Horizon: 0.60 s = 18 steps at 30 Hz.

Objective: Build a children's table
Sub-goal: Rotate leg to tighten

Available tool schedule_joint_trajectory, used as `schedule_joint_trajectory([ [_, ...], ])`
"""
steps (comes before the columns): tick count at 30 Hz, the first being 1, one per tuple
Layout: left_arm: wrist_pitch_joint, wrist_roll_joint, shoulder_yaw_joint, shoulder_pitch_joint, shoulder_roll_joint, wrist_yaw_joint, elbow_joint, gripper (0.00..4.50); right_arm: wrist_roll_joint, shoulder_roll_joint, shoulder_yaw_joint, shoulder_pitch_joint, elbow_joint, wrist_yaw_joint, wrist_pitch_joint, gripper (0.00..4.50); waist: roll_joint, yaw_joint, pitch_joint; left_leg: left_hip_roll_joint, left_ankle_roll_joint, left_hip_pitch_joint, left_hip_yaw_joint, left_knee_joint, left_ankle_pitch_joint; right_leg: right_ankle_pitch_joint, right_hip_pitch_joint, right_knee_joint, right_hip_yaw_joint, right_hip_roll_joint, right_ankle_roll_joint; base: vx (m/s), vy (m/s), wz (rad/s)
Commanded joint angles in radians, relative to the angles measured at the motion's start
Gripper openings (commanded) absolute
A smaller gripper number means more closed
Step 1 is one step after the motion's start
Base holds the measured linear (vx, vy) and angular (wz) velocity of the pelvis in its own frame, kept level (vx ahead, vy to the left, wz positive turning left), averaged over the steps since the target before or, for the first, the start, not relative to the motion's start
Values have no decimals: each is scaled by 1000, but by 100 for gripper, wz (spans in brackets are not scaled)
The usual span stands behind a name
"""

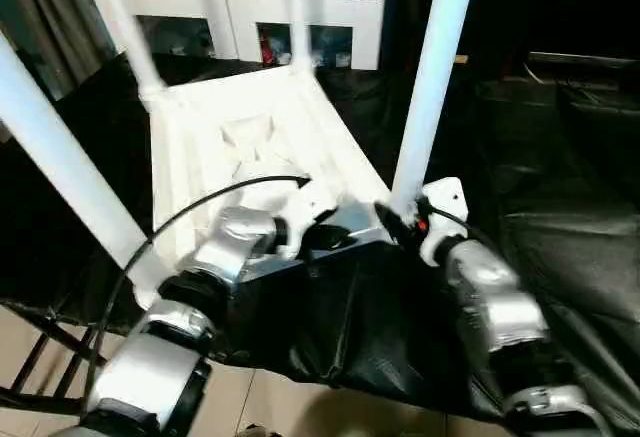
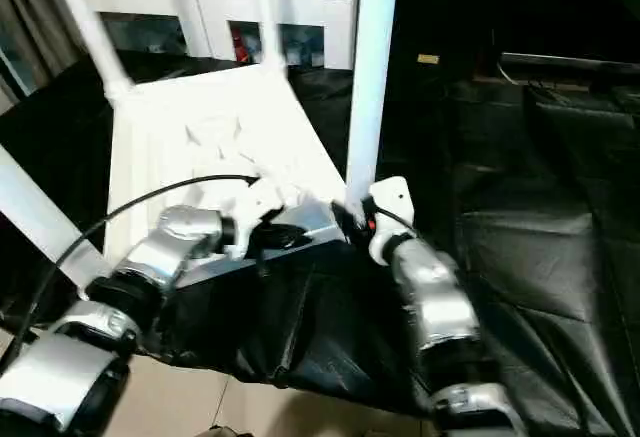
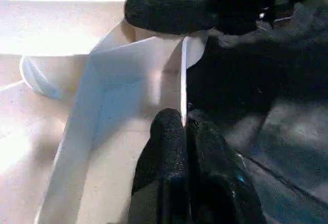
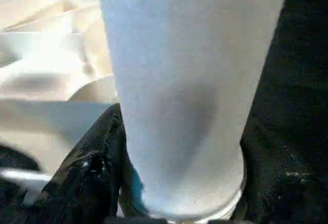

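Note:
The children's table lies upside down on the black cover, its white ribbed tabletop [image 1: 250,147] facing up. Legs rise from its corner sockets: near right [image 1: 435,77], near left [image 1: 60,167], far left [image 1: 125,27], far right [image 1: 297,7]. My left gripper [image 3: 184,119] is shut on the tabletop's thin near rim [image 3: 183,75], close to the near right corner. My right gripper [image 1: 400,219] is at the foot of the near right leg [image 4: 179,80]. Its black fingers [image 4: 92,157] press against both sides of the leg just above the socket.
The black-covered work table [image 1: 560,237] stretches to the right, and its front edge drops to a tiled floor [image 1: 270,397]. A white glass-door cabinet [image 1: 240,7] stands behind. A black cable [image 1: 180,217] arcs over my left forearm.

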Motion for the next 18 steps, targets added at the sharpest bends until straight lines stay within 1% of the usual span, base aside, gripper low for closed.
schedule_joint_trajectory([
  [1, -23, -5, -17, 0, -48, 24, -37, 0, -16, 53, 74, 23, -16, 19, -4, 325, -5, -2, -63, 41, 27, 17, -28, -75, -286, -290, 45, -88, 39, -57, -194, 0, 0, 0],
  [2, -23, -6, -17, 3, -48, 26, -38, 0, -8, 56, 69, 28, -26, 17, -16, 339, -4, -2, -64, 42, 31, 17, -28, -75, -281, -267, 46, -87, 39, -57, -196, 0, 0, 0],
  [3, -27, -9, -16, 5, -46, 23, -37, 0, -2, 54, 63, 29, -30, 19, -26, 342, -4, -2, -65, 43, 34, 18, -27, -75, -279, -254, 46, -86, 39, -57, -199, 0, 0, 0],
  [4, -40, -13, -15, 7, -36, 3, -34, 0, 0, 38, 63, 25, -30, 42, -42, 349, -7, -1, -67, 43, 40, 17, -27, -74, -270, -229, 47, -82, 39, -58, -208, 0, 0, 0],
  [5, -44, -13, -15, 7, -32, -3, -32, 0, 0, 30, 64, 23, -28, 53, -48, 361, -6, -1, -66, 42, 44, 15, -27, -74, -267, -225, 47, -82, 39, -58, -210, 0, 0, 0],
  [6, -62, -12, -14, 5, -20, -17, -26, 0, -1, 8, 65, 15, -25, 79, -62, 380, -7, -2, -66, 43, 49, 15, -26, -73, -265, -215, 47, -82, 39, -58, -214, 0, 0, 0],
  [7, -74, -12, -13, 4, -9, -33, -23, 0, 1, -13, 65, 8, -24, 110, -72, 383, -7, -1, -66, 42, 56, 14, -26, -72, -262, -211, 49, -82, 38, -58, -216, 0, 0, 0],
  [8, -81, -17, -12, 4, 0, -53, -23, 0, 11, -32, 63, 2, -23, 147, -78, 383, -9, 0, -66, 41, 63, 12, -25, -70, -255, -207, 51, -80, 38, -59, -218, 0, 0, 0],
  [9, -93, -19, -12, 3, 10, -72, -20, 0, 18, -52, 63, -5, -20, 185, -84, 383, -13, 1, -67, 40, 70, 11, -24, -68, -249, -203, 53, -80, 38, -59, -219, 0, 0, 0],
  [10, -99, -22, -12, 3, 15, -88, -20, 0, 21, -64, 64, -9, -17, 206, -87, 383, -8, 3, -68, 42, 79, 11, -24, -67, -229, -187, 53, -78, 39, -61, -223, 0, 0, 0],
  [11, -111, -36, -11, 4, 30, -140, -21, 0, 33, -101, 70, -19, -10, 280, -96, 383, -17, 4, -69, 42, 89, 9, -22, -64, -210, -165, 56, -75, 37, -59, -230, 0, 0, 0],
  [14, -120, -44, -11, 3, 42, -177, -21, 0, 40, -127, 76, -26, -4, 332, -106, 383, -11, 9, -71, 45, 110, 7, -21, -60, -173, -119, 55, -66, 36, -59, -249, 0, 0, 0],
  [15, -122, -62, -7, 2, 57, -234, -23, 0, 59, -158, 85, -30, -2, 421, -110, 383, -19, 11, -71, 45, 120, 7, -21, -59, -168, -114, 56, -62, 34, -59, -257, 0, 0, 0],
  [16, -142, -71, -15, -1, 92, -323, -23, 0, 76, -218, 112, -37, 4, 576, -121, 383, -28, 15, -71, 46, 129, 8, -16, -56, -168, -119, 52, -64, 35, -58, -257, 0, 0, 0],
  [17, -148, -70, -18, -2, 101, -341, -22, 0, 79, -232, 120, -38, 5, 613, -121, 383, -22, 23, -72, 49, 135, 8, -18, -55, -158, -112, 54, -60, 36, -61, -262, 0, 0, 0],
  [18, -153, -70, -21, -3, 109, -357, -22, 0, 82, -244, 126, -39, 5, 645, -121, 383, -20, 29, -72, 51, 137, 10, -18, -55, -157, -106, 51, -59, 37, -60, -266, 0, 0, 0],
])
